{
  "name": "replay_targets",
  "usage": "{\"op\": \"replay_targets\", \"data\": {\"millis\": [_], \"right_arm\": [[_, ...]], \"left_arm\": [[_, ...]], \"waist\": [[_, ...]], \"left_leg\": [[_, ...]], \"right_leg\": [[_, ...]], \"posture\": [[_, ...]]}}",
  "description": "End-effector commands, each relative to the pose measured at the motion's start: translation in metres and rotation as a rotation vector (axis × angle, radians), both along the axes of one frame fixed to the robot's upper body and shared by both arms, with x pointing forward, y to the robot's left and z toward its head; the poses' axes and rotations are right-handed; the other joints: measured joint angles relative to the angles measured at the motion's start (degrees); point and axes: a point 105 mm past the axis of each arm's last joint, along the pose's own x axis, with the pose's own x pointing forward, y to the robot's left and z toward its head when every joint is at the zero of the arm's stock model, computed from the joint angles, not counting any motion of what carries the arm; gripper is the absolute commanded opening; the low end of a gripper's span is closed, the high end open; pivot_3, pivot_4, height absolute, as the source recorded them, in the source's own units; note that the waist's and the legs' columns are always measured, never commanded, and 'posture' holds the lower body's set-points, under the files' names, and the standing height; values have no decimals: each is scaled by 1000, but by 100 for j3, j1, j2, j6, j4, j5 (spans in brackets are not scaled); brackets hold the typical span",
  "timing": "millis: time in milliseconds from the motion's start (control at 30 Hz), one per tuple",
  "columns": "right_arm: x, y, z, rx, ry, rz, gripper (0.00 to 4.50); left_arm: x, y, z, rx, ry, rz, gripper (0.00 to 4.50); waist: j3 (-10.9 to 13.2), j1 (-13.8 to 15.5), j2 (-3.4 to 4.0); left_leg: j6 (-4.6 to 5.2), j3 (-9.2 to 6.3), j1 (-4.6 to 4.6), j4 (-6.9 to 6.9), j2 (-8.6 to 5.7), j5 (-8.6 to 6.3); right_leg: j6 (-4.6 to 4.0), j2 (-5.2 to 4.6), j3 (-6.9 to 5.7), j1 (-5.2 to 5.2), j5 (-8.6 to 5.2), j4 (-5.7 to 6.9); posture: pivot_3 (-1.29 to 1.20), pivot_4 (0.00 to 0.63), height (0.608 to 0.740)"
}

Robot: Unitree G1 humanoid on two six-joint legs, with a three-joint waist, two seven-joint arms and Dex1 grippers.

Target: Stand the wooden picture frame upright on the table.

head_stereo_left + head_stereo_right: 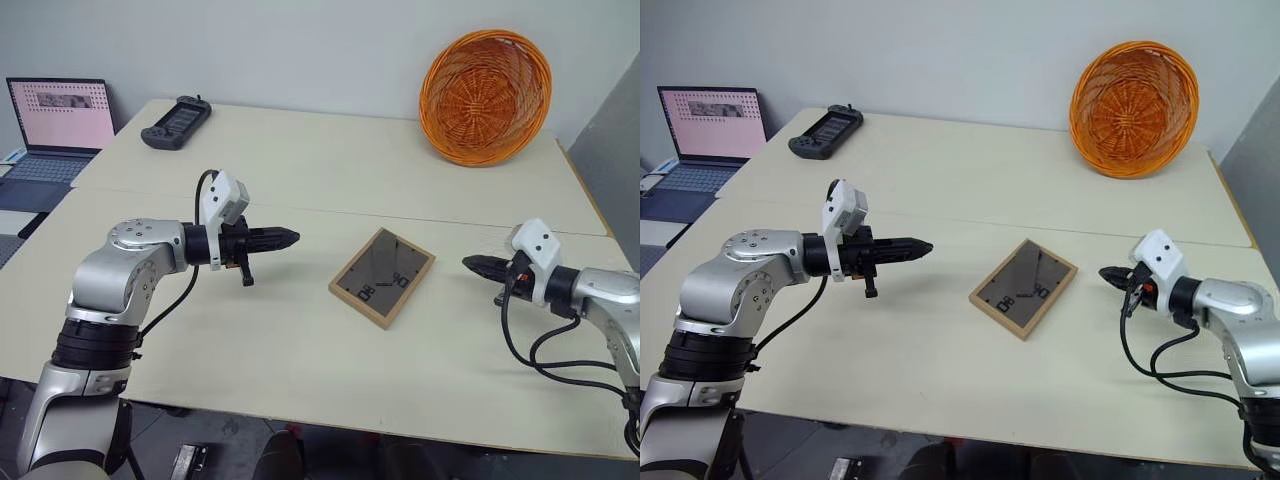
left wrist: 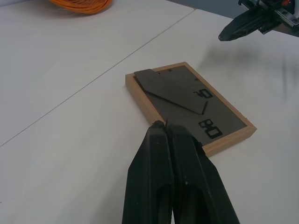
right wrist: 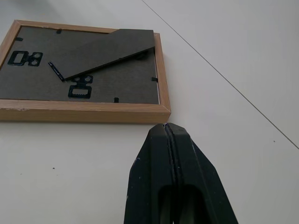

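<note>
Near the middle of the large pale cream worktop (image 1: 300, 340), just this side of its seam line, lies the small rectangular light-wood picture frame (image 1: 382, 276), flat, back side up, turned at an angle to the worktop edge. Dark grey back panel faces up; fold-out stand flap (image 3: 105, 51) lifted a little off the panel. Black clips and black metal hangers on the back, no readable writing or brand on them.

Left end effector (image 1: 292, 238): two black fingers pressed together, nothing held, off the surface, to the left of the frame, tip pointing at it, apart from it. Right end effector (image 1: 468, 263): fingers also pinched closed, empty, to the right of the frame, pointing at it, apart from it. Frame sits between the two tips.

Far right corner: round orange woven wicker basket (image 1: 486, 96), tipped on its side, open face toward the camera. Far left corner: dark grey handheld controller (image 1: 176, 122) lying flat. Beyond the left edge: open laptop (image 1: 55, 135), pinkish screen, text too small to read.
</note>
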Motion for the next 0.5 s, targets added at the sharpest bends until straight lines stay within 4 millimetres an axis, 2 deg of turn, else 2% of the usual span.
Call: {"op": "replay_targets", "data": {"millis": [33,500], "right_arm": [[-3,4,8,8,-27,13,0],[0,5,10,11,-45,-6,0]], "left_arm": [[-2,-3,17,-32,-55,-11,22],[0,-2,17,-22,-50,-20,22]], "waist": [[0,2,0],[0,-6,0]], "left_leg": [[0,0,0,2,0,0],[3,0,6,15,0,2]], "right_leg": [[0,0,0,0,0,4],[1,3,1,-6,0,44]], "posture": [[0,150,740],[0,150,740]]}}
